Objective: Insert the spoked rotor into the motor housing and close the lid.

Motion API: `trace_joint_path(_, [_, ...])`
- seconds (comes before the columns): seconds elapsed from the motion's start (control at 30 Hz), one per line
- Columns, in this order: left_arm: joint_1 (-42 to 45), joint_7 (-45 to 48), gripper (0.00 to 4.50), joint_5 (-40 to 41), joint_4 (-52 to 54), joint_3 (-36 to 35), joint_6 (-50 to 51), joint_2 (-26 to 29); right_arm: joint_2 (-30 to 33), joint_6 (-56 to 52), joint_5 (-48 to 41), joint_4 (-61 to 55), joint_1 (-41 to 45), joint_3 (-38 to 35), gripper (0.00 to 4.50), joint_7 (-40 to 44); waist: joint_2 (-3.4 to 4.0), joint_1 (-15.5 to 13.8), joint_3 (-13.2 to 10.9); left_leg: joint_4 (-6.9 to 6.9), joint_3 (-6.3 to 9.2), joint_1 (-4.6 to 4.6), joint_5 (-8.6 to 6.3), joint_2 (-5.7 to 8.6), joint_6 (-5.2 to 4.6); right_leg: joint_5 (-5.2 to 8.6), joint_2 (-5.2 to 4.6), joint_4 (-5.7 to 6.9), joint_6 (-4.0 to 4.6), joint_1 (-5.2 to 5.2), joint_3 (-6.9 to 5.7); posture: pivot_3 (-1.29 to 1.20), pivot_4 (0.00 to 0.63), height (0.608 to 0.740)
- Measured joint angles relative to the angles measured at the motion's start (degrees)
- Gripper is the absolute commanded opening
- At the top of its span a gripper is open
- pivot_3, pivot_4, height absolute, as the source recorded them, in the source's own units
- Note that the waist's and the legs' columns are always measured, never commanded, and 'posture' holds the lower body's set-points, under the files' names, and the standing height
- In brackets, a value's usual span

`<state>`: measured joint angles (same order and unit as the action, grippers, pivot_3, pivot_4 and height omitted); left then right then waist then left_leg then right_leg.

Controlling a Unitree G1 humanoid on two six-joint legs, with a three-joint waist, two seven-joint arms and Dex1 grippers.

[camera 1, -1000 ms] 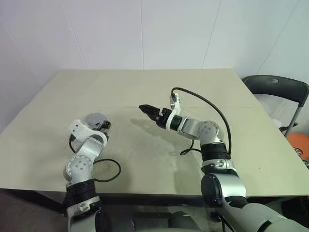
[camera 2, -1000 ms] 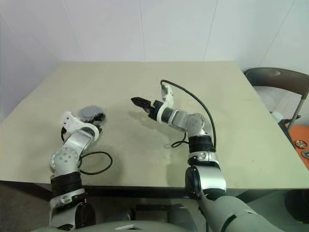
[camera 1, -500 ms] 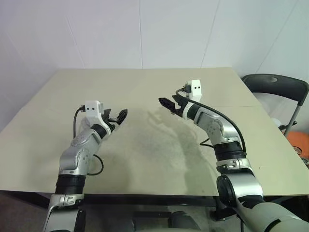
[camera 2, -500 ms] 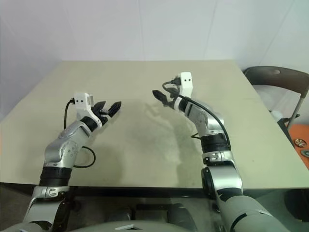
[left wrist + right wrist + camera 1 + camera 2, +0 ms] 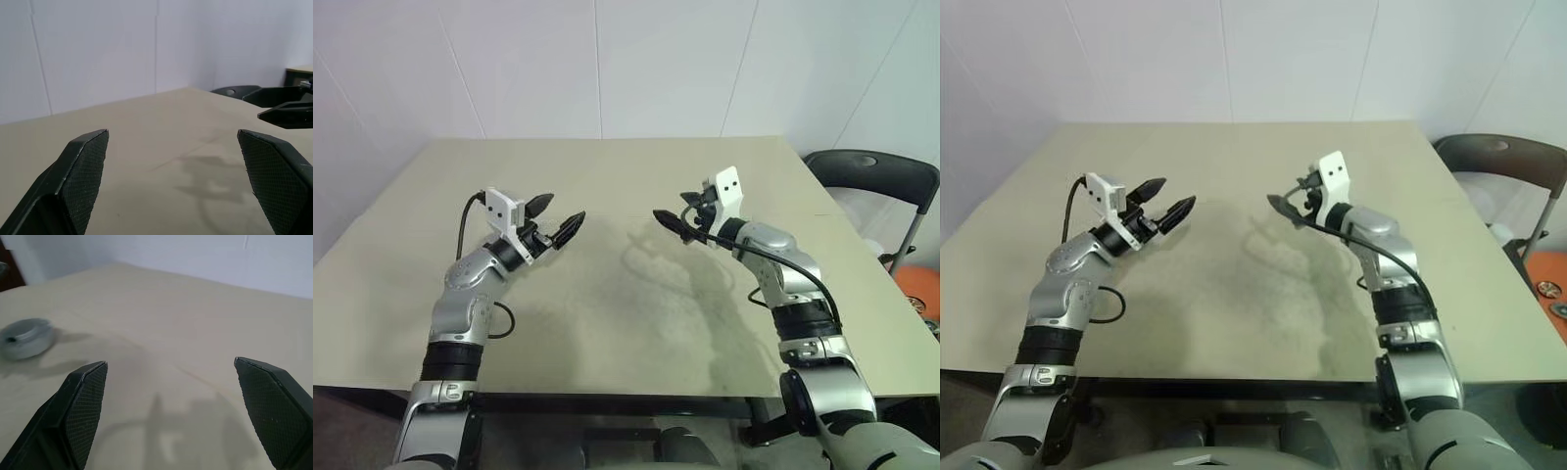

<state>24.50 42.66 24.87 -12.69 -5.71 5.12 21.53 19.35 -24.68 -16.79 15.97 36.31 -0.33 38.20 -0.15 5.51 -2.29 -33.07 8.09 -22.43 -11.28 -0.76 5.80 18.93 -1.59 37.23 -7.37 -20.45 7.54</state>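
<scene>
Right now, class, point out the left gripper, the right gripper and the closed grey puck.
left gripper (image 5: 561, 216), left eye view, gap between fingertips.
right gripper (image 5: 668, 216), left eye view, fingertips.
grey puck (image 5: 25, 338), right wrist view, top face.

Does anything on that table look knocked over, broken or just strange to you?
Nothing stands out. The beige table looks clean and undamaged. A round grey metal part sits flat on it, closed and upright. The left gripper and right gripper hover above the surface, jaws open, holding nothing.
</scene>
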Motion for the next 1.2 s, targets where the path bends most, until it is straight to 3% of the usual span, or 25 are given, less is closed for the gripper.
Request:
trace_joint_path(0.23, [-2.4,5.7,4.49,-2.0,-0.9,1.1,-2.3,1.0,0.3,2.0,-0.2,-3.3,-6.2,0.6,4.35,2.4,-0.02,0.0,0.0,-0.09,0.00,0.01,0.00,0.00,0.00,0.00,0.00,0.06,0.00,0.02,0.00,0.00,0.000,0.740])
trace_joint_path(1.2, [-1.6,7.7,4.49,-6.1,-4.2,2.6,-7.0,1.5,1.9,6.7,1.0,-1.7,-3.5,-0.6,4.35,1.2,-0.03,-0.1,0.0,-0.10,0.01,0.04,0.00,0.00,0.00,-0.01,0.00,0.07,0.00,0.06,0.00,0.00,0.000,0.740])
